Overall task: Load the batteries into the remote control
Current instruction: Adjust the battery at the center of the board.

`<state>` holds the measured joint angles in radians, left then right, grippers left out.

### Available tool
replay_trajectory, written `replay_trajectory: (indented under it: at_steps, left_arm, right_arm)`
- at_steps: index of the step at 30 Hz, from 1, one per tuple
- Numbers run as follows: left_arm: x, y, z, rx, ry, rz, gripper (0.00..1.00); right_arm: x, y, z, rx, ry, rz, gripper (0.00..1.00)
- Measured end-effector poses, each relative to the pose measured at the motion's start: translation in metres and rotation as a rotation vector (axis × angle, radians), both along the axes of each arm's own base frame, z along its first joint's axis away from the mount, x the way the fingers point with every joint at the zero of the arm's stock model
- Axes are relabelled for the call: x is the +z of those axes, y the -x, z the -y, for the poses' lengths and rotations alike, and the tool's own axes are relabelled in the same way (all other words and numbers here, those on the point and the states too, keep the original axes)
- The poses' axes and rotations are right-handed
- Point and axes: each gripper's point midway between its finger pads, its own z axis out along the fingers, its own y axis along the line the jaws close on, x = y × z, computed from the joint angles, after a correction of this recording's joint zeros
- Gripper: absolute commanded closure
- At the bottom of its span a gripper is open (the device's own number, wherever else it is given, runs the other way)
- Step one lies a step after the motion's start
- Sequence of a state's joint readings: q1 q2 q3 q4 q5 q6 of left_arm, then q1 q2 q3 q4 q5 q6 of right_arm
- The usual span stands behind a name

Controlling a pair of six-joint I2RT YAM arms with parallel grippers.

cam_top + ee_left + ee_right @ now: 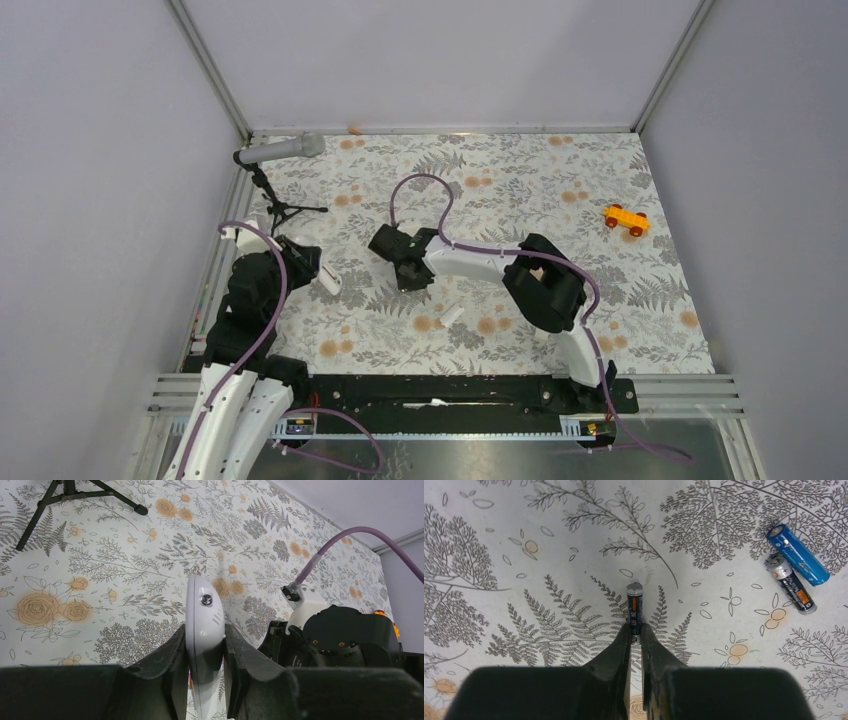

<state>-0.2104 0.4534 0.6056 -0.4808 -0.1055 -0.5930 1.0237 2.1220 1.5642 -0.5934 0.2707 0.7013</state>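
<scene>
Left gripper (205,641): clamped on the remote control (202,611), which stands on edge between the fingers, near the left edge of the bench.
Right gripper (634,636): fingertips pinch one end of a dark battery (634,602) with an orange mark, over the middle of the bench.
Blue battery (798,555): lies loose on the flowered cloth (549,555), apart from the right gripper.
Third battery (793,586): dark and silver, just beside the blue one.
White strip (452,314): lies flat, toward the near edge.
Orange toy car (625,219): near the right edge.
Tripod (283,208): by the far left corner.
</scene>
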Motion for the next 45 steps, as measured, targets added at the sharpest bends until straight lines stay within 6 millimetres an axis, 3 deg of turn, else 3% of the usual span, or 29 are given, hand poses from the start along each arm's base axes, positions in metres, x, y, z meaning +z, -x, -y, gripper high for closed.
replay_trajectory:
  at_steps: [6,17,21,24,27,33,40,45]
  left_arm:
    - [0.000,0.000,0.001,-0.002,0.005,0.000,1.00]
    - [0.000,0.001,0.004,-0.020,0.015,0.000,1.00]
    - [-0.001,0.003,0.005,-0.025,0.021,0.004,1.00]
    - [-0.002,0.004,0.006,-0.031,0.025,0.007,1.00]
    - [-0.003,0.005,0.007,-0.035,0.028,0.008,1.00]
    - [0.000,0.007,0.007,-0.040,0.033,0.018,1.00]
    - [0.001,0.008,0.008,-0.041,0.034,0.023,1.00]
    - [0.000,0.007,0.008,-0.044,0.027,0.019,1.00]
  right_arm:
    - [0.001,-0.003,0.014,-0.161,-0.013,-0.003,0.91]
    - [0.015,0.039,0.099,-0.526,0.010,-0.023,0.85]
    - [0.020,0.036,0.119,-0.648,-0.032,-0.038,0.85]
    - [0.011,0.031,0.131,-0.736,-0.053,-0.080,0.85]
    - [0.006,0.029,0.134,-0.785,-0.067,-0.115,0.81]
    - [0.010,0.023,0.123,-0.814,-0.114,-0.133,0.47]
    - [0.015,0.018,0.122,-0.758,-0.119,-0.119,0.48]
    - [0.053,-0.001,0.104,-0.410,-0.207,-0.017,0.49]
